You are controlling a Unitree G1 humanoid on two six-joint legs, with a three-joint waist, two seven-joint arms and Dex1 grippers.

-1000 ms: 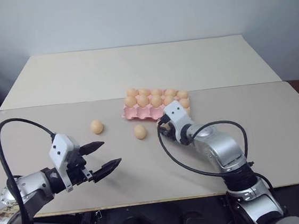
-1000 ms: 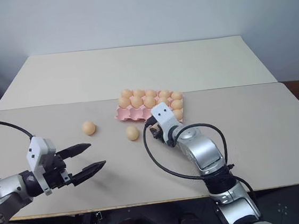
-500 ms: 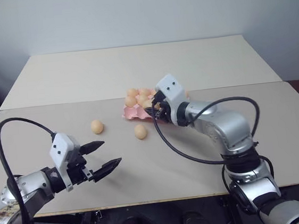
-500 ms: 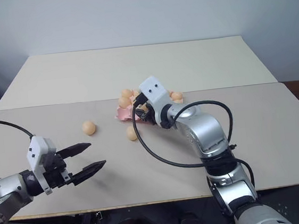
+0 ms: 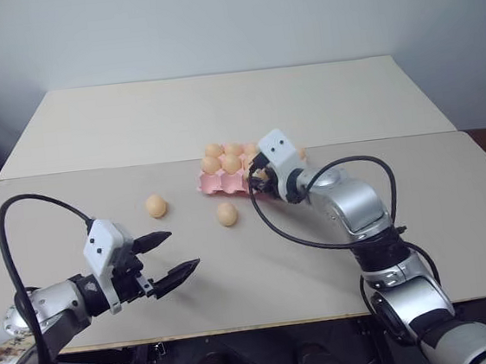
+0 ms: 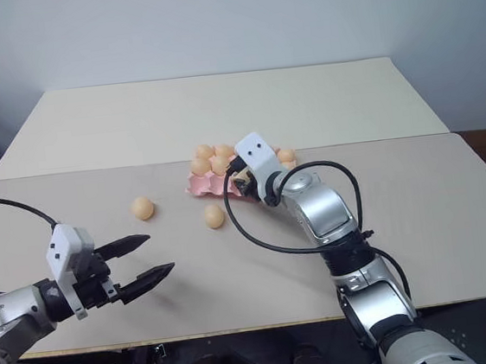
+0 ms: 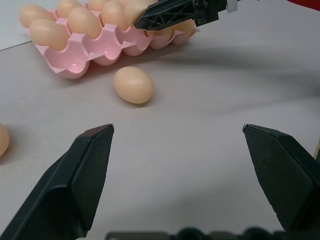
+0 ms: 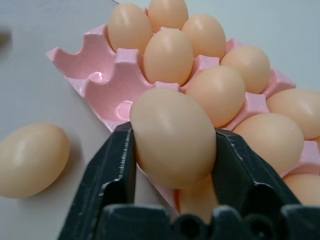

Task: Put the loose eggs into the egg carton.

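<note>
Currently the right gripper point(image 8: 172, 150) is clamped on one egg point(image 8: 172, 137) at the near edge of the pink egg carton point(image 5: 217, 181). Two loose eggs point(image 5: 226, 213) point(image 5: 156, 206) lie on the table point(image 5: 455, 212). Left gripper point(image 5: 174, 254) hangs with fingers apart, empty.

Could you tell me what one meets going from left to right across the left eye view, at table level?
left gripper → loose egg on the table → second loose egg → egg carton → right gripper, shut on an egg.
</note>
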